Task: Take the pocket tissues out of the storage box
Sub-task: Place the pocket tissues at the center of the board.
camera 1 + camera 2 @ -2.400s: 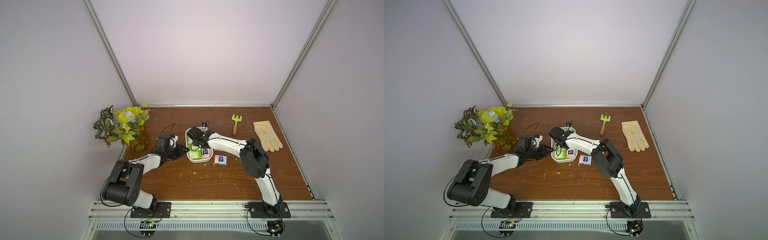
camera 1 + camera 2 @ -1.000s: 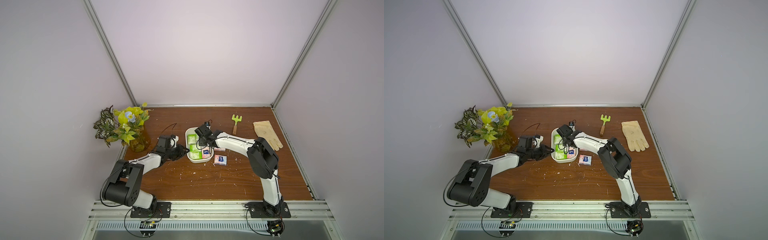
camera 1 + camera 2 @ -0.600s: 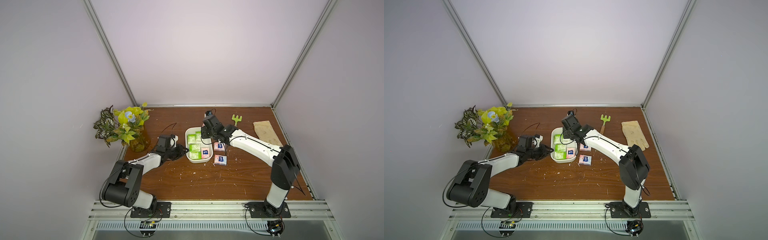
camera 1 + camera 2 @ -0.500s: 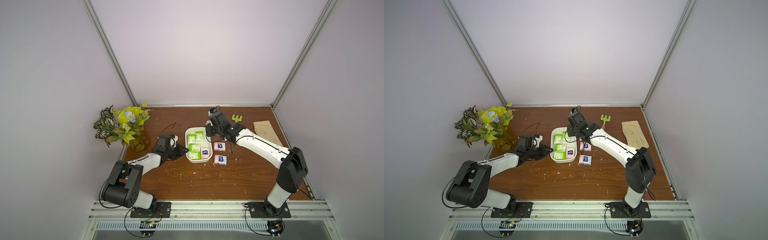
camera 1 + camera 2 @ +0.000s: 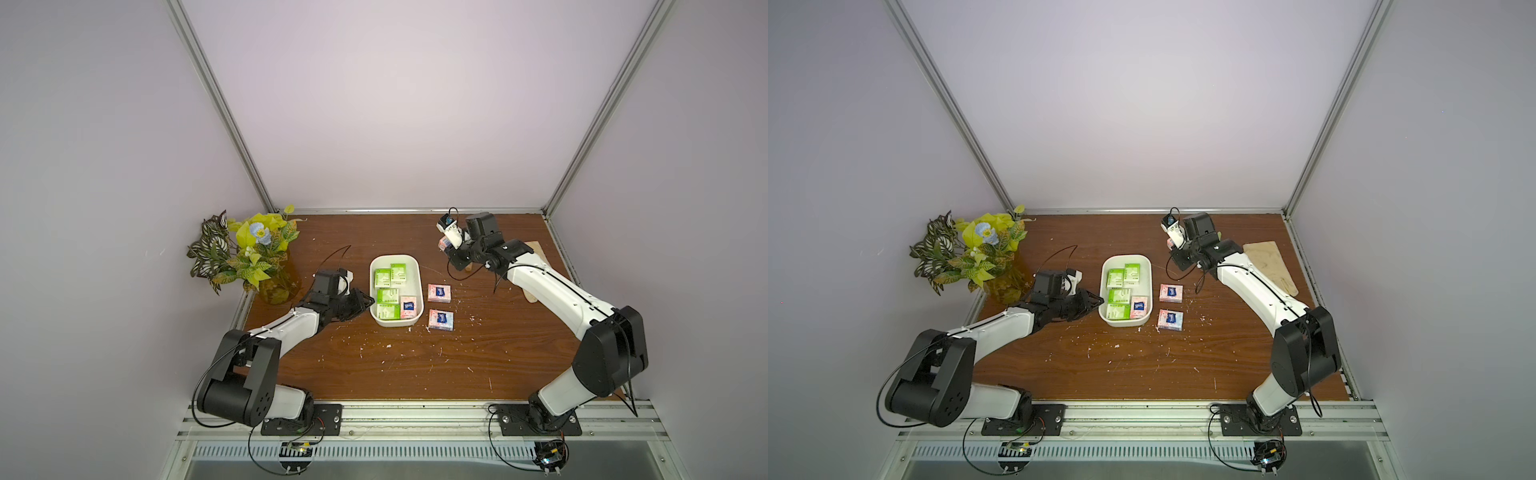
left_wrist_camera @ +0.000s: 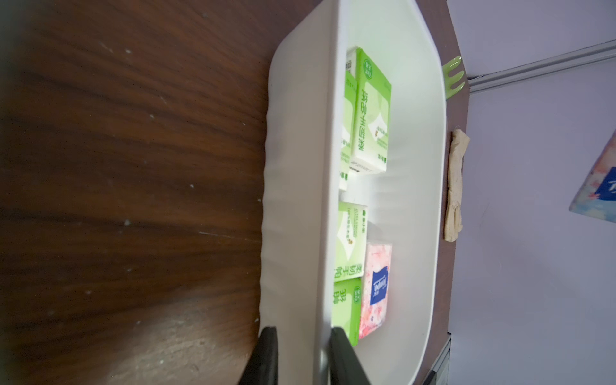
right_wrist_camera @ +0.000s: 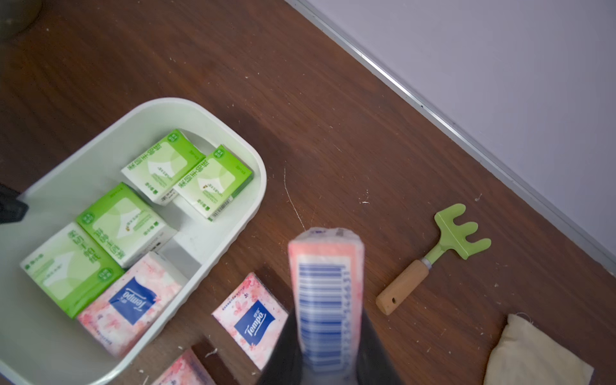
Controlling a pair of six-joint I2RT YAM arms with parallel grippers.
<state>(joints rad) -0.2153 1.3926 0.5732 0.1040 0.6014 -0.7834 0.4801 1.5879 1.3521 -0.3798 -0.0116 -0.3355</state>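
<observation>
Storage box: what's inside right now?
Four green packets and one pink packet lie in the box. Left gripper clamps its wall. Right gripper holds a lifted pink packet outside. Anything beneath the packets is covered.

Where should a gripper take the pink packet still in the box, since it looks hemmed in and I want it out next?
Probably from straight above, jaws across the two short ends of the pink packet: bare floor of the storage box shows beyond both. It lies flat, one long side right beside the green packets, the other close to the box wall.
</observation>
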